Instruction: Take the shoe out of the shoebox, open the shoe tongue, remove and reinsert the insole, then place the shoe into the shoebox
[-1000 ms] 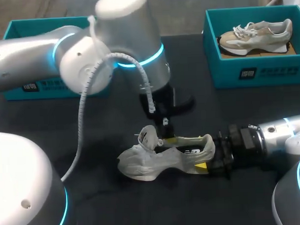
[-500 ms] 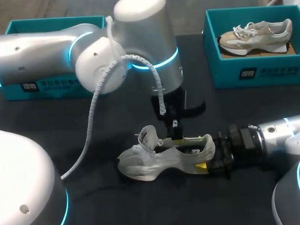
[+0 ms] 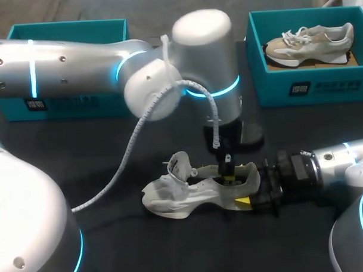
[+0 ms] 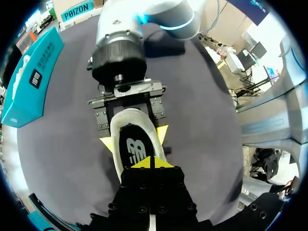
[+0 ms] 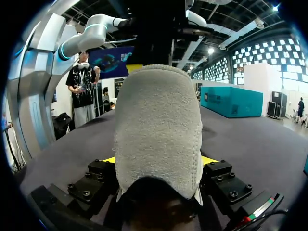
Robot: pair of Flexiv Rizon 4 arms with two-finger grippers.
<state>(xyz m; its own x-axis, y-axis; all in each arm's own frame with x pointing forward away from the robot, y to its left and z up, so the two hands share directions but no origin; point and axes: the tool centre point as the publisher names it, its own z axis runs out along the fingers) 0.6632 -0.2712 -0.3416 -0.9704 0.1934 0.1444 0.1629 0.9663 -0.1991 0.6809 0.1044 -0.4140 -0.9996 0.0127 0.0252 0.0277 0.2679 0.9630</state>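
You are working on the white mesh-and-suede sneaker [image 3: 192, 194], which is lying sole down on the black tabletop [image 3: 110, 156], in front of the two teal cardboard shoeboxes and well apart from both. Your right gripper [image 5: 159, 161] is clamping the heel from both sides, its yellow tips standing as wide as the heel itself. I judge this grip is anchoring the shoe so it is not dragging or tipping while the other arm is working inside it. Your left gripper [image 4: 150, 163] is hanging straight down over the shoe's opening, just ahead of the heel, with its yellow tips drawn together into a narrow point. That slim shape is letting it fit between the collar walls above the dark printed insole [image 4: 136, 150]. Whether the tips are pinching the insole's edge or only touching it, I cannot tell. The pale padded tongue [image 3: 179, 165] is standing folded up and forward toward the toe, which is leaving the opening free. The sneaker's long axis is running across the table from side to side, with the toe pointing toward your left side and the heel toward your right arm. The left-hand box [image 3: 70, 24] is sitting behind your left arm with its inside mostly hidden, and the right-hand box [image 3: 311, 86] is holding a beige sneaker [image 3: 309, 41].
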